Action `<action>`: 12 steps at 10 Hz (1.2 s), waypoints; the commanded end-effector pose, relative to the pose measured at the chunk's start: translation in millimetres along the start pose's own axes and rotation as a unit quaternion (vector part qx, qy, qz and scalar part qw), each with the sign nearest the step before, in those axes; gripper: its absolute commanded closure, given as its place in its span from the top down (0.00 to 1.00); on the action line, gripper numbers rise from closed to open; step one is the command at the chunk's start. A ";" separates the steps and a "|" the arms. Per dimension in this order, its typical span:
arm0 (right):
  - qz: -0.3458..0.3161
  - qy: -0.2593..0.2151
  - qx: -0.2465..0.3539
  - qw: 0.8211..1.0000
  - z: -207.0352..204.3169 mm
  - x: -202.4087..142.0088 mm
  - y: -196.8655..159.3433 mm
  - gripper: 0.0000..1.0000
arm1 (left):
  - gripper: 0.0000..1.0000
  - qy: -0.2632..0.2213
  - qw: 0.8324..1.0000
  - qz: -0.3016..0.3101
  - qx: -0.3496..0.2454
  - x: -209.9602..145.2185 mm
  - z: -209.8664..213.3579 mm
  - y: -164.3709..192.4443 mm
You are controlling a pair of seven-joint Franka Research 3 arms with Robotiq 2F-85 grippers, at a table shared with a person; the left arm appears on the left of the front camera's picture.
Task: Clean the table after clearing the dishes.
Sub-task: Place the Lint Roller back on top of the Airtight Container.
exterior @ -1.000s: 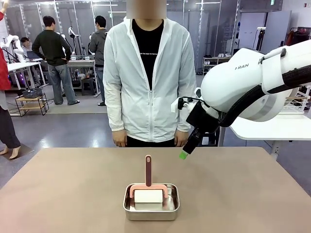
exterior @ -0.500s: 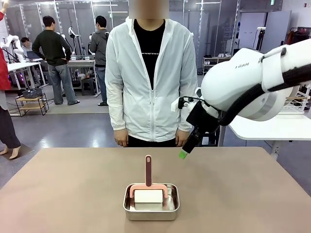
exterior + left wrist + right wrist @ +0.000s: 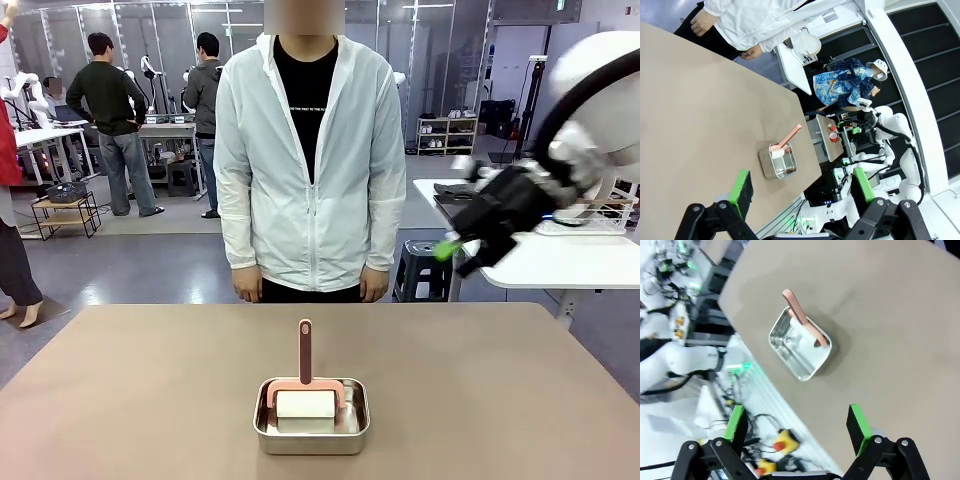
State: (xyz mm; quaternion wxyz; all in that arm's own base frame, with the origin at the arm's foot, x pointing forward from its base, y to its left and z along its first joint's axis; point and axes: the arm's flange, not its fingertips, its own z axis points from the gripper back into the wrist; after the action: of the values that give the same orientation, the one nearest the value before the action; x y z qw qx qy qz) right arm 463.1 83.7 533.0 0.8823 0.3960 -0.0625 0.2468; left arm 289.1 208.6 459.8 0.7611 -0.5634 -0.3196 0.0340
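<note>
The table point(image 3: 150, 390) was basically cleared, no dishes on it, just a steel pan point(image 3: 311, 430) near the robot's edge with a white roller point(image 3: 306, 403) inside; its pink handle point(image 3: 305, 350) pointed upward; right gripper point(image 3: 452, 252) hung up high off to the right, well above the pan, jaws wide apart and empty; left gripper point(image 3: 802, 189) was spread wide too, holding nothing; my guess, right arm's nearer; some readable writing on the person's black shirt.

Matte taupe table point(image 3: 150, 400), shiny steel pan point(image 3: 311, 432) (mirror-like rim), smooth pink plastic roller handle point(image 3: 305, 352)
</note>
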 end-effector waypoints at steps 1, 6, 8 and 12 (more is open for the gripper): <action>-0.176 -0.074 0.113 0.975 56.9 -8.2 -61.1 1.00 | 1.00 -0.003 1.000 0.003 -0.006 0.4 2.4 -2.3; -0.300 -0.248 0.149 0.909 225.1 -112.7 -235.7 1.00 | 1.00 -0.003 1.000 0.003 -0.006 0.4 2.4 -2.3; -0.306 -0.285 0.140 0.898 266.7 -160.2 -272.5 1.00 | 1.00 -0.003 1.000 0.003 -0.006 0.4 2.4 -2.3; -0.330 -0.312 0.141 0.880 283.0 -198.2 -291.4 1.00 | 1.00 -0.003 1.000 0.003 -0.006 0.4 2.4 -2.3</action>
State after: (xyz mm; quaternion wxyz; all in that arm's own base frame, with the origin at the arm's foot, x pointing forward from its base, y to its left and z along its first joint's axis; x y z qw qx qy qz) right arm 447.5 -380.3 461.7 0.7733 0.5743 -0.1734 -0.2054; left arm 289.3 208.4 459.6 0.7614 -0.5632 -0.3192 0.0340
